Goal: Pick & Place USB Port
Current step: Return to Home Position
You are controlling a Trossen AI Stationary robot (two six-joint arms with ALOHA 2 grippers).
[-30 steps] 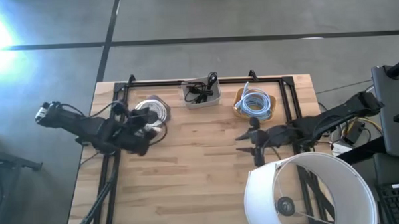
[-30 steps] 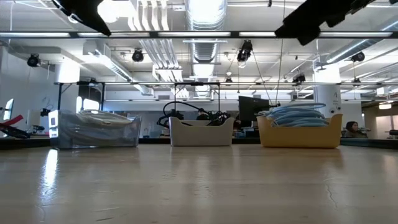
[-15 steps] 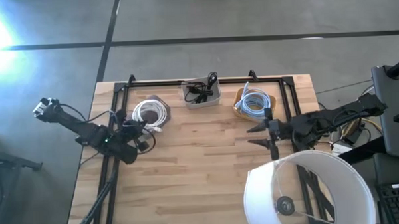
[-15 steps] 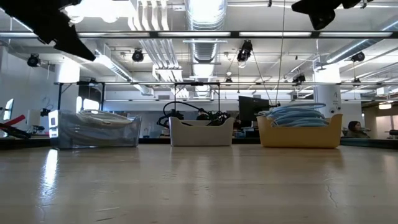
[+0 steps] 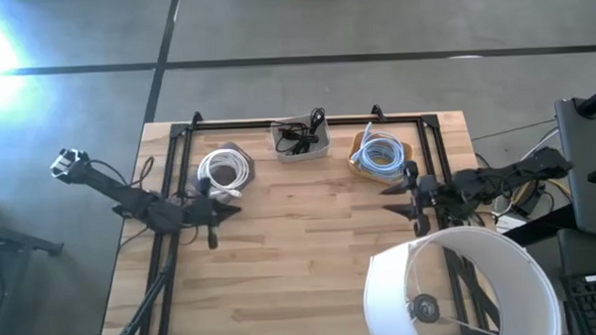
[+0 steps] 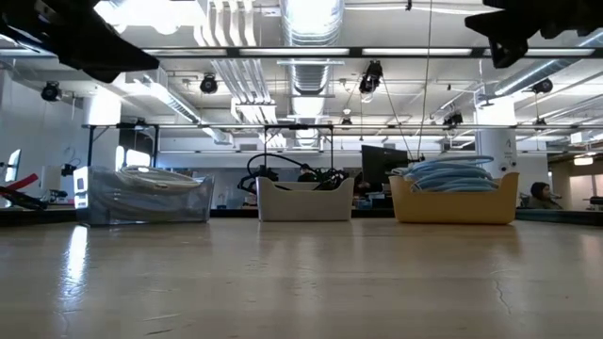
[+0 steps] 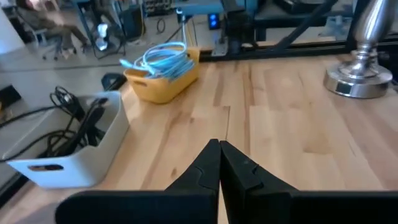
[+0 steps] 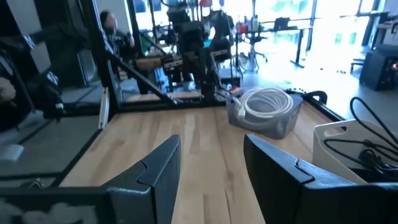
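Note:
Three bins stand along the table's far edge: a clear bin (image 5: 223, 168) with a coiled white cable, a white bin (image 5: 302, 139) with black cables, and a yellow bin (image 5: 380, 153) with a coiled blue cable. My left gripper (image 5: 223, 212) hovers shut over the table's left part, just near of the clear bin, and holds nothing; its fingertips (image 7: 219, 149) meet in the left wrist view. My right gripper (image 5: 393, 200) hovers open near of the yellow bin, empty, with a wide gap (image 8: 211, 155) between its fingers. Both arms stay high above the table in the low view.
A lamp with a large white shade (image 5: 461, 286) stands at the near right corner; its metal base (image 7: 364, 68) rests on the wood. A black frame (image 5: 306, 120) runs along the far edge and both sides. The wooden middle of the table (image 5: 300, 237) is bare.
My left gripper has drawn back from over the clear bin toward the near side and come down lower over the table. My right gripper has moved toward the table's right edge, away from the middle. The bins have stayed where they were.

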